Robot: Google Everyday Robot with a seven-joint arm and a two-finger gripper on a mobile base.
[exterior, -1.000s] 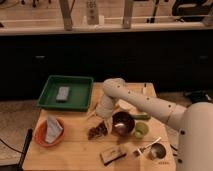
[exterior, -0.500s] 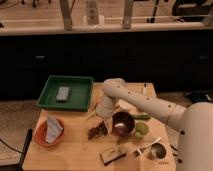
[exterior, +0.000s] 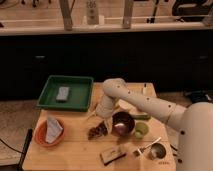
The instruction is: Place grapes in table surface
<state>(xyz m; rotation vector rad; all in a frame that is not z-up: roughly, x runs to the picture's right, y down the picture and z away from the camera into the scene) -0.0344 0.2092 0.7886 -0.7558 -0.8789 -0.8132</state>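
Small dark reddish-purple bunch of grapes (exterior: 97,132) down on the light tan wooden table surface (exterior: 75,150).
It lies just beside the dark round bowl (exterior: 122,123), apart from the green rectangular tray (exterior: 65,108). My gripper (exterior: 102,121) hangs right over the bunch; it is open and grips nothing. Nothing has shifted in the last second, so I judge the placing nearly done.

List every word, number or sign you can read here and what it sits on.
None readable.
White label on the window frame behind: too blurred to read.
White packet in the orange bowl: no legible print.
Claw, low over the tan wooden tabletop at the dark purple grape bunch: no markings visible.
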